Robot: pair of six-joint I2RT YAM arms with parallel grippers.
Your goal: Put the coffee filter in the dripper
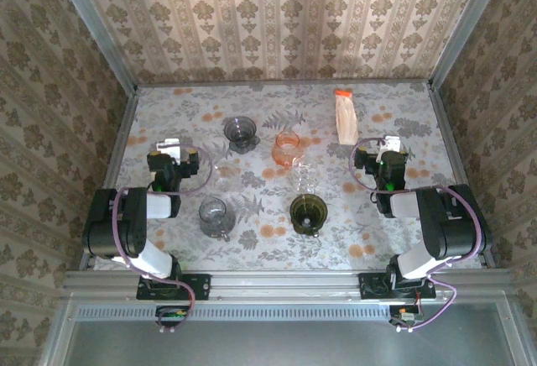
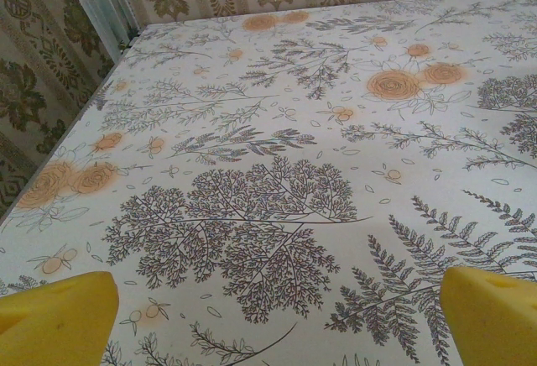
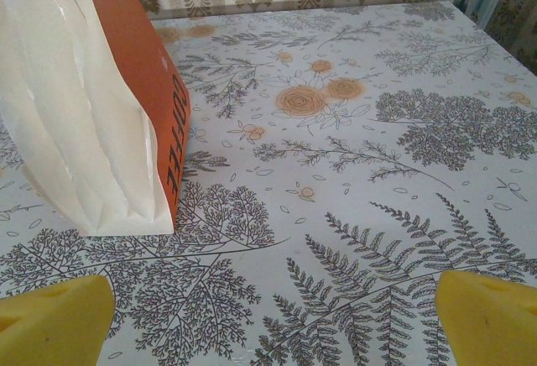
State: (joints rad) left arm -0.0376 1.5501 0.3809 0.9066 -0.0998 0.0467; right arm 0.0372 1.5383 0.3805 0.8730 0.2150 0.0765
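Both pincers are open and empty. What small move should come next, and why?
Probably ease the right pincer forward and leftward to the filter pack: its jaws stand open, and the pack lies just ahead on its left.

Floral tablecloth [image 1: 260, 244] — orange blooms, grey ferns, patterned wallpaper [image 1: 277, 22] behind

The black jointed arms [image 1: 134, 223] are folded low by the near edge of the table [image 1: 252, 253]. The left two-finger gripper [image 1: 174, 149] and the right two-finger gripper [image 1: 388, 148] are held wide open, with the yellow pads [image 2: 59, 320] spread well apart.
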